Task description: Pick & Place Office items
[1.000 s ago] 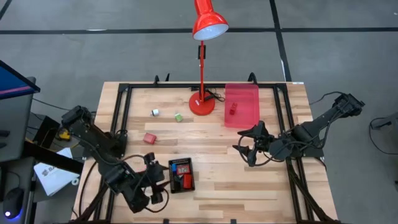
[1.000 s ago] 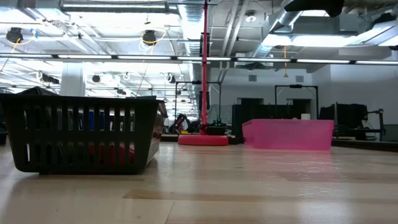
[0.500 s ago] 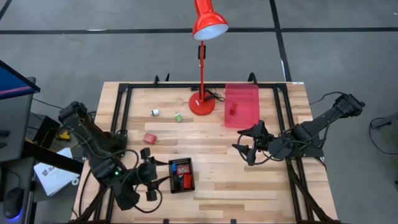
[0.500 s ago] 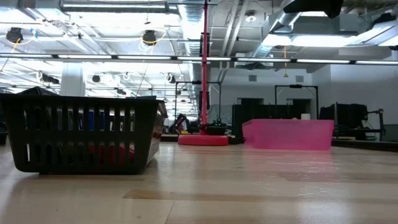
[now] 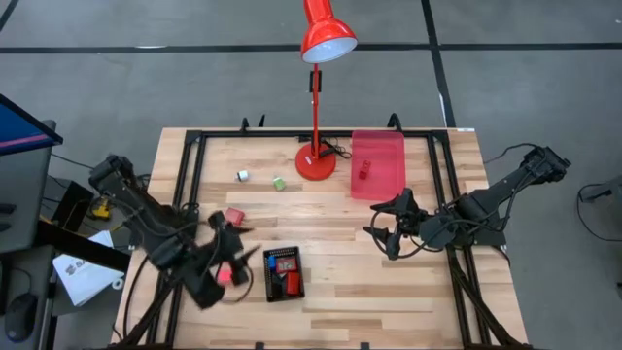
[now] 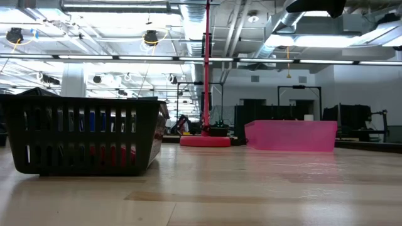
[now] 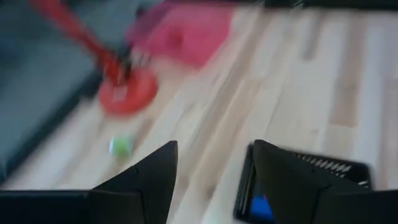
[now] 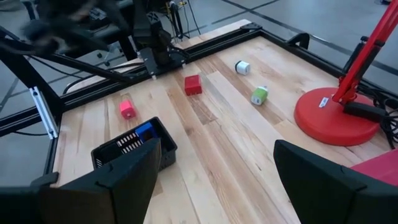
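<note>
Small office items lie loose on the wooden table: a pink piece (image 5: pixel 223 275) just left of the black tray (image 5: pixel 269 277), a red block (image 5: pixel 233 216), a white piece (image 5: pixel 242 175) and a green piece (image 5: pixel 279 183). Red and blue pieces lie in the black tray, and one red block (image 5: pixel 363 170) lies in the translucent pink tray (image 5: pixel 389 156). My left gripper (image 5: pixel 233 245) hovers blurred above the near left of the table, open with nothing between its fingers (image 7: pixel 146 177). My right gripper (image 5: pixel 384 233) waits open at mid right.
The red desk lamp stands on its round base (image 5: pixel 315 161) at the far middle, its head (image 5: pixel 326 34) leaning beyond the table's far edge. A black frame rail (image 5: pixel 194 170) runs along the table's sides. Bare wood lies between the black tray and my right gripper.
My left gripper has swung from beside the black tray toward the table's far edge, turning and tipping up as it went, its fingers staying apart. The pink piece it covered now shows on the table left of the black tray.
</note>
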